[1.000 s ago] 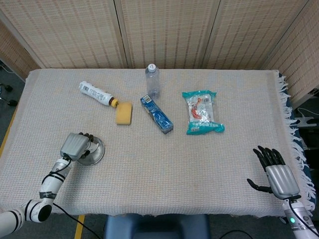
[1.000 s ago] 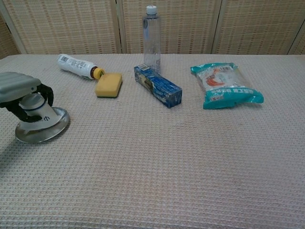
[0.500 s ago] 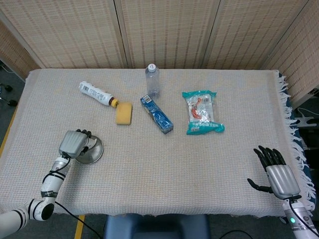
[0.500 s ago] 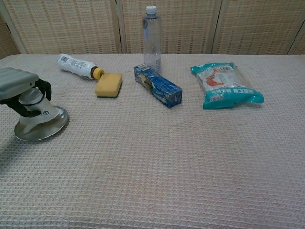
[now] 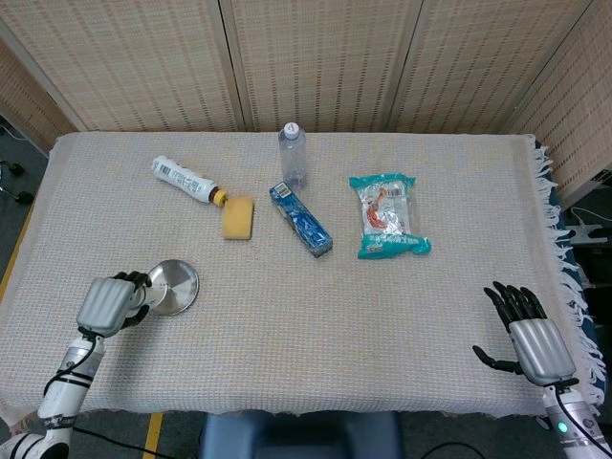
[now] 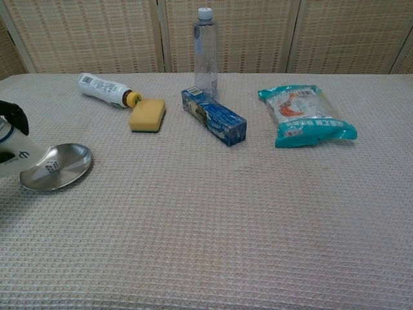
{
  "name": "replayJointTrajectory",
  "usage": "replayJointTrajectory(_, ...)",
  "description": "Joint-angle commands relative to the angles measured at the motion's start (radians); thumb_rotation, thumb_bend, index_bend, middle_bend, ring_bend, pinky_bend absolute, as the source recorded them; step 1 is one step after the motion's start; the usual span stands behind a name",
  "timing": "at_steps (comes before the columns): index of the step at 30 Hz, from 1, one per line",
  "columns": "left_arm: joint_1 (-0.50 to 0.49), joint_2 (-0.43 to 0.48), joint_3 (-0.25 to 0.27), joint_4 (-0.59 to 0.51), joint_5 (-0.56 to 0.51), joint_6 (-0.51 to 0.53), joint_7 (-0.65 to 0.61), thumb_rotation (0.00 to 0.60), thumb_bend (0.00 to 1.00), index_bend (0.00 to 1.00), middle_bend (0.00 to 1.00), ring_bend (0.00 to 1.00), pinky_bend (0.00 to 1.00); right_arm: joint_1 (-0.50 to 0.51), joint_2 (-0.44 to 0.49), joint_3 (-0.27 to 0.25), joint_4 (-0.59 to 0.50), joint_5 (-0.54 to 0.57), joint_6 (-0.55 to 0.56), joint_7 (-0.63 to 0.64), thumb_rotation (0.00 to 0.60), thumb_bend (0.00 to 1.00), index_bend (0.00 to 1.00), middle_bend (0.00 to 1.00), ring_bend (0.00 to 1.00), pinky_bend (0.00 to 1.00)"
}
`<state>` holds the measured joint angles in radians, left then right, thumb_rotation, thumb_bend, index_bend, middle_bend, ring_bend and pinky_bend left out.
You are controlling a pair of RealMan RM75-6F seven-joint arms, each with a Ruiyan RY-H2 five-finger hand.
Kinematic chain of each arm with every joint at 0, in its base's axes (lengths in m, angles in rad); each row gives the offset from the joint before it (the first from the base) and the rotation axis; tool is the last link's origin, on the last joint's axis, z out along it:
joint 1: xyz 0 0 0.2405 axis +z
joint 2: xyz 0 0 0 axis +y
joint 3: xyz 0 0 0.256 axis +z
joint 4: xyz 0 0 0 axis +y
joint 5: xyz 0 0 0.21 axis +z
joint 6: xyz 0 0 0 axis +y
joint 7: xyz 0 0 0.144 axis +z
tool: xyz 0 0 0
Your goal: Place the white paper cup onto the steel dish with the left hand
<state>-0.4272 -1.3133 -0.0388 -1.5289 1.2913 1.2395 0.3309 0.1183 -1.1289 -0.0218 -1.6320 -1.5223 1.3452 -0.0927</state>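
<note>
The steel dish [image 5: 174, 285] [image 6: 57, 166] lies with a small white die in it near the table's front left. My left hand [image 5: 110, 304] is just left of it and nearer the front edge, its dark fingers [image 6: 14, 115] curled around the white paper cup [image 6: 20, 159]. In the chest view the cup leans at the far left edge of the frame, its lower end close to the dish's left rim. In the head view the hand covers the cup. My right hand [image 5: 526, 333] rests open with fingers spread by the front right corner, holding nothing.
Across the far half of the table lie a white lotion bottle [image 5: 184, 180], a yellow sponge [image 5: 238, 217], an upright water bottle [image 5: 293, 153], a blue box [image 5: 300, 220] and a teal snack pack [image 5: 386, 214]. A fringed cloth covers the table.
My left hand has drawn back off the dish toward the front left, taking the cup along. The dish now lies uncovered, with a small white die in it. The right hand has not moved.
</note>
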Motion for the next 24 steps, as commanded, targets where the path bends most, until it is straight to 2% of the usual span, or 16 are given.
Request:
replayJointTrajectory(1,0.059,-0.017,0.058,0.057,0.017,0.021,-0.014,0.600,0.33,0.49,0.55,0.45,0.65,0.001,-0.001,-0.002,-0.001,-0.005,0.000,-0.002,0.359,0.18,0.00,0.00,0.00,0.00)
replayJointTrajectory(4,0.080,-0.042,0.068,0.102,0.027,0.027,-0.043,0.600,0.33,0.48,0.53,0.43,0.63,0.002,-0.007,-0.004,0.001,-0.004,-0.006,-0.011,0.358,0.18,0.00,0.00,0.00,0.00)
replayJointTrajectory(6,0.085,-0.052,0.071,0.120,0.032,0.015,-0.073,0.600,0.33,0.44,0.48,0.40,0.62,0.004,-0.009,-0.006,-0.001,-0.005,-0.010,-0.017,0.357,0.18,0.00,0.00,0.00,0.00)
replayJointTrajectory(9,0.084,-0.056,0.075,0.140,0.034,-0.014,-0.091,0.600,0.33,0.25,0.26,0.23,0.55,0.005,-0.012,-0.008,-0.002,-0.006,-0.014,-0.022,0.358,0.18,0.00,0.00,0.00,0.00)
replayJointTrajectory(10,0.084,-0.055,0.074,0.143,0.033,-0.020,-0.090,0.600,0.33,0.13,0.15,0.13,0.49,0.005,-0.013,-0.008,-0.002,-0.005,-0.015,-0.024,0.359,0.18,0.00,0.00,0.00,0.00)
replayJointTrajectory(13,0.085,-0.049,0.072,0.138,0.035,-0.031,-0.098,0.600,0.33,0.00,0.00,0.00,0.34,0.004,-0.014,-0.008,-0.004,-0.002,-0.016,-0.028,0.358,0.18,0.00,0.00,0.00,0.00)
replayJointTrajectory(18,0.089,-0.031,0.077,0.121,0.066,-0.031,-0.121,0.600,0.31,0.00,0.00,0.00,0.15,0.004,-0.014,-0.007,-0.004,-0.001,-0.016,-0.030,0.360,0.18,0.00,0.00,0.00,0.00)
replayJointTrajectory(24,0.139,0.010,0.091,0.082,0.202,0.126,-0.209,0.600,0.29,0.00,0.00,0.00,0.06,-0.002,-0.010,-0.008,-0.010,-0.007,-0.001,-0.030,0.359,0.18,0.00,0.00,0.00,0.00)
